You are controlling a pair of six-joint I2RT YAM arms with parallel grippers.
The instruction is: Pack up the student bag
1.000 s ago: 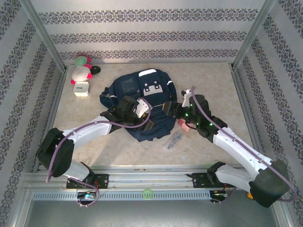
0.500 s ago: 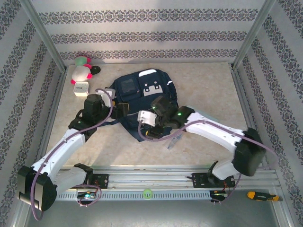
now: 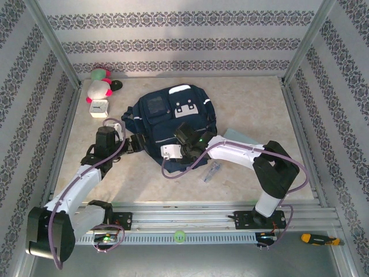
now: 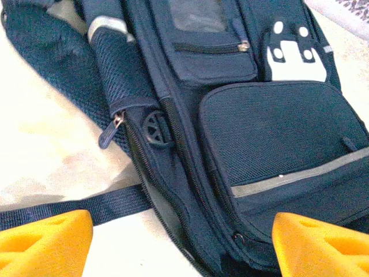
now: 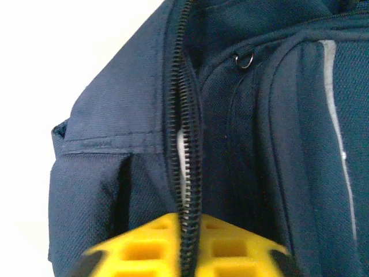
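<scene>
The student bag (image 3: 173,118) lies flat at the middle of the counter (image 3: 259,104), front face up. It is made of navy woven fabric. A coarser mesh is seen on its side pocket (image 4: 124,69), and the front pocket is crossed by a thin pale stripe (image 4: 300,176). A light grey patch (image 4: 293,60) with punched holes is sewn above that pocket. A flat webbing strap (image 4: 69,209) trails from the bag's edge across the pale, marbled counter.

The left claw (image 4: 183,248) is held released over the bag's left side. Its blocky yellow fingers (image 4: 46,242) are spread wide with nothing between them.

The right claw (image 5: 184,245) is clenched at the bag's near edge. A toothed zip track (image 5: 183,115) runs straight down into its yellow pads and seems to be pinched there, though the contact itself is blurred. Something pale is glimpsed through a slit in the zip.

A soft pink, white and green plush toy (image 3: 99,86) and a small white cube (image 3: 99,108) are set at the far left corner, well apart from the bag. A thin pale sheet (image 3: 235,136) lies just right of the bag, partly under the right arm. A small grey stick-like object (image 3: 211,172) lies near the bag's front corner.

Bare counter is left to the far right and along the front edge. The sides are closed in by patterned walls.
</scene>
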